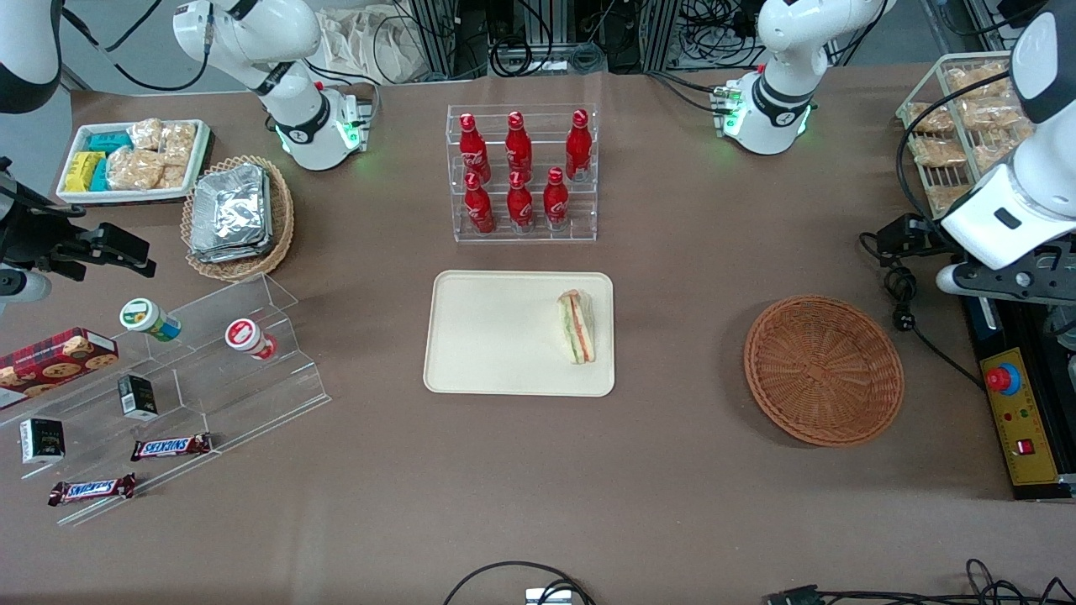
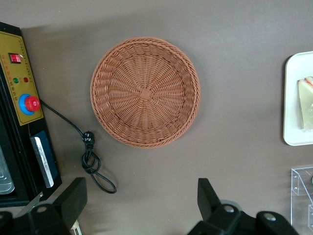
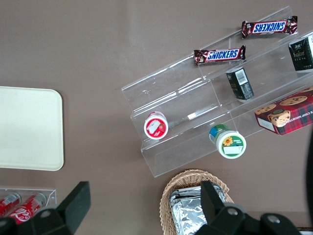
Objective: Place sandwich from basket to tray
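Lying on the tray [image 1: 496, 336], sandwich [image 1: 577, 327] long axis toward front camera, pincer [image 2: 142, 205] open above empty basket [image 2: 145, 91]

Front view overhead, wide; left wrist looks down over pincer [image 2: 142, 205]; both share basket [image 1: 824, 370].

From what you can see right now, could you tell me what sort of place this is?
Probably a robotics lab staged as a snack shop: cola bottles in a clear rack, Snickers bars on acrylic steps, a control box. The sandwich lies on the tray; the open end effector hovers above the basket.
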